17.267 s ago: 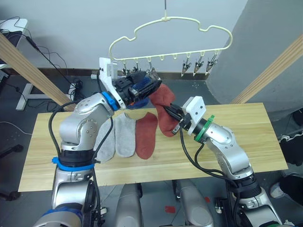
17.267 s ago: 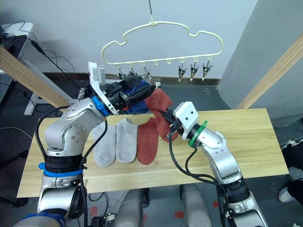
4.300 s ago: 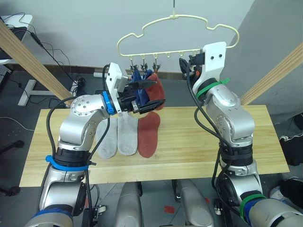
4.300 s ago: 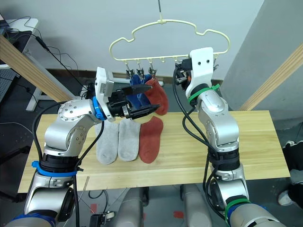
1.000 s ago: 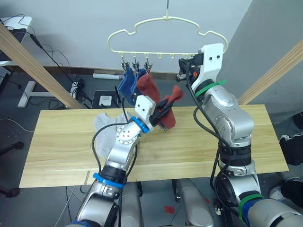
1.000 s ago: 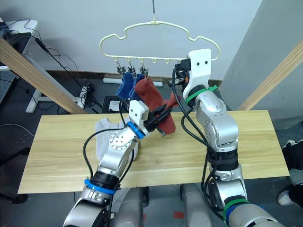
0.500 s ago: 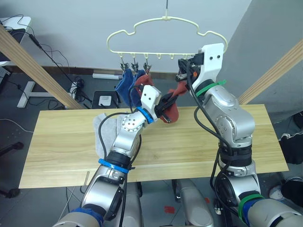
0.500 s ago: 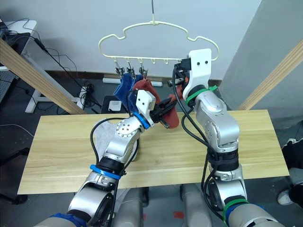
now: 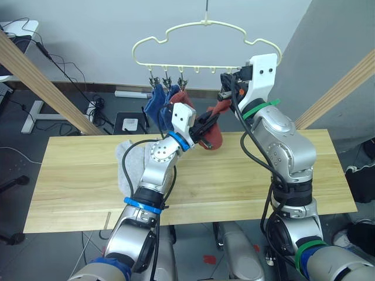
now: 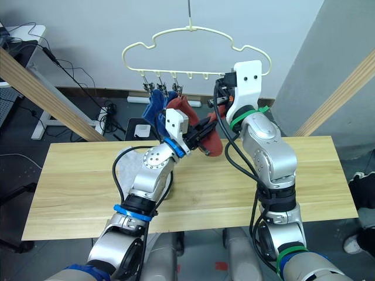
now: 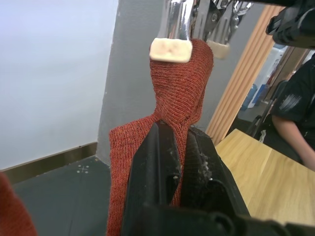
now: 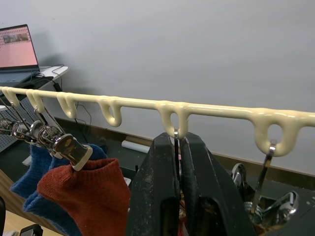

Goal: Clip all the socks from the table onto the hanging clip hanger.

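The pale yellow clip hanger (image 9: pixel 205 41) hangs above the table (image 9: pixel 263 187). Two blue socks (image 9: pixel 154 106) and a rust-red sock (image 12: pixel 83 184) hang from its leftmost clips. My left gripper (image 9: pixel 210 120) is shut on a second rust-red sock (image 11: pixel 183 93), held up so its top edge sits at a metal clip (image 11: pixel 170 49) with pale pads. My right gripper (image 12: pixel 176 140) is raised to the hanger's bottom bar (image 12: pixel 206 110) and shut on that clip's wire. Light grey socks (image 9: pixel 124 164) lie on the table's left part, partly hidden by my left arm.
Slanted wooden poles stand at the left (image 9: pixel 41 82) and right (image 9: pixel 340 88) of the table. More free clips (image 12: pixel 268 169) hang to the right of my right gripper. A person (image 11: pixel 295 118) sits beyond the table's end. A laptop (image 12: pixel 17 42) is on a far desk.
My left gripper has lifted the rust-red sock up off the table level to the clip beside my right gripper. The right arm has moved higher.
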`<state>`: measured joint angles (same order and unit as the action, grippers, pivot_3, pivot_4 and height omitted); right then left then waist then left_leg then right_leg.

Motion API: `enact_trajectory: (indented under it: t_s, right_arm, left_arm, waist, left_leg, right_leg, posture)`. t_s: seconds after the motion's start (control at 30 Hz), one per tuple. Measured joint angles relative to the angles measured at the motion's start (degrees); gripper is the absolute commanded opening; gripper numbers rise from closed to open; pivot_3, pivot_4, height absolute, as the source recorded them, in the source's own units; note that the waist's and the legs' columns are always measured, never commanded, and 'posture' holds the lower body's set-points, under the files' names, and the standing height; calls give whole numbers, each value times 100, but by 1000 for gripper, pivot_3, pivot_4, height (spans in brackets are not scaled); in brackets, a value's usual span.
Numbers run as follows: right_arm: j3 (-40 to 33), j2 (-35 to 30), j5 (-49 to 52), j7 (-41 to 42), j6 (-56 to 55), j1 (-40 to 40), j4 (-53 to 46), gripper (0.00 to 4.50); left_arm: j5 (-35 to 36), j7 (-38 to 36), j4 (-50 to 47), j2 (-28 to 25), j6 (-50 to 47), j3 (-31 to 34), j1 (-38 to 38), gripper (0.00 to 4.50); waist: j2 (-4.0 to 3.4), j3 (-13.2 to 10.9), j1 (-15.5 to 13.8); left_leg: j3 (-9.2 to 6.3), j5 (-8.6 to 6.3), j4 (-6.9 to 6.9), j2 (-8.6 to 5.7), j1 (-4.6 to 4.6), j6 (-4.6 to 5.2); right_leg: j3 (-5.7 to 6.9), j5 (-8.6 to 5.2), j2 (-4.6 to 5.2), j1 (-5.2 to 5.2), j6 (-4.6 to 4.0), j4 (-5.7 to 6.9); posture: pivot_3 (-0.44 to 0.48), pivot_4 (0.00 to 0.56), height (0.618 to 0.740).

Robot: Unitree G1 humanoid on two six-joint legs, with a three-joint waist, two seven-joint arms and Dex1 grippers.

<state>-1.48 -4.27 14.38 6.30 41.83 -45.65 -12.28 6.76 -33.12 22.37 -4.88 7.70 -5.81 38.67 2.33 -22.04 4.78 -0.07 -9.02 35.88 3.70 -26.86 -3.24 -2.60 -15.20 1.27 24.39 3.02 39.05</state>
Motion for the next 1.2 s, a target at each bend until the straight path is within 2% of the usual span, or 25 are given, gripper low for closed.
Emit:
enact_trajectory:
  t_s: [0.1, 0.2, 0.3, 0.43, 0.53, 0.6, 0.63, 0.73, 1.0, 1.03, 1.13, 1.2]
  right_arm:
    - [-3, 7, 31, -6, 4, 1, 0, 0]
    - [-48, 76, 96, -18, 35, 8, -8, 835]
    - [-69, 92, 166, -18, 147, 42, -48, 2065]
    - [-80, 94, 397, 6, 467, 324, -477, 3483]
    - [-51, 13, 601, 111, 750, 635, -1014, 3483]
    - [47, -144, 736, 201, 989, 897, -1465, 3516]
    - [92, -226, 779, 252, 1076, 978, -1607, 3516]
    - [245, -555, 890, 387, 1276, 1198, -2037, 3516]
    - [339, -1126, 925, 494, 1381, 1483, -2695, 3516]
    - [341, -1145, 914, 490, 1381, 1514, -2699, 3516]
    - [394, -1190, 759, 378, 1352, 1549, -2722, 3516]
    - [384, -1209, 561, 217, 1257, 1597, -2749, 3516]
  left_arm:
    - [4, -1, -35, 21, -94, 0, 10, 38]
    - [4, 5, -35, 61, -158, 2, 64, 38]
    - [4, 38, -35, 74, -239, 15, 116, 38]
    - [149, 114, -40, 146, -536, 113, 174, 38]
    - [360, 7, -115, 185, -790, 158, 158, 38]
    - [442, -179, -238, 98, -972, 130, 149, 745]
    - [430, -189, -257, 48, -1006, 115, 148, 919]
    - [327, -213, -282, -101, -1048, 47, 135, 1829]
    - [318, -771, -670, -750, -1073, -58, -237, 4292]
    - [351, -858, -697, -798, -1098, -53, -261, 4486]
    - [609, -1273, -1024, -1051, -1323, -56, -380, 4486]
    - [806, -1653, -1250, -1446, -1447, -7, -422, 4486]
  waist:
    - [0, 0, 0]
    - [0, 0, 0]
    - [0, 0, 1]
    - [0, 0, 0]
    - [0, 0, 0]
    - [0, 0, 4]
    - [0, 0, 5]
    - [0, 0, 15]
    - [0, 0, 17]
    - [0, 0, 16]
    - [0, 0, 17]
    - [0, 0, 18]
  left_leg:
    - [0, 0, 0, 0, 0, 0]
    - [0, 0, 0, 0, 0, 0]
    - [0, 0, -1, 0, 0, 0]
    - [0, 0, -4, -1, -3, 0]
    - [0, 0, -7, -1, -3, 0]
    - [-1, 0, -8, 0, -2, 0]
    - [-1, 0, -7, -1, -2, 0]
    - [-1, 0, -4, 0, -2, 0]
    - [-1, 0, -7, 0, -1, -1]
    - [-1, 0, -6, 0, -1, -1]
    - [0, 0, -5, 0, -1, -1]
    - [-2, 1, -6, 3, -1, -1]
  right_leg:
    - [0, 0, 0, 0, 0, 0]
    - [0, 0, 0, 0, 0, 0]
    - [0, 0, 0, 0, 0, -1]
    - [0, 0, 0, 1, 1, -4]
    - [0, -1, 0, 1, 1, -5]
    - [1, -1, 0, 1, 1, -5]
    - [0, -1, 0, 1, 2, -5]
    - [0, -11, -1, 1, 18, -4]
    - [-1, -10, 0, 1, 17, -5]
    - [-1, -11, 0, 2, 18, -5]
    - [-2, -11, 1, 2, 18, -5]
    - [0, -12, -1, 3, 20, -4]
  posture:
    - [-181, 350, 740]
    - [-182, 349, 740]
    - [-182, 349, 740]
    - [-181, 348, 740]
    - [-185, 349, 740]
    - [-188, 350, 740]
    - [-190, 350, 740]
    - [-192, 350, 740]
    - [-189, 348, 740]
    - [-189, 348, 740]
    - [-184, 347, 740]
    - [-177, 345, 740]
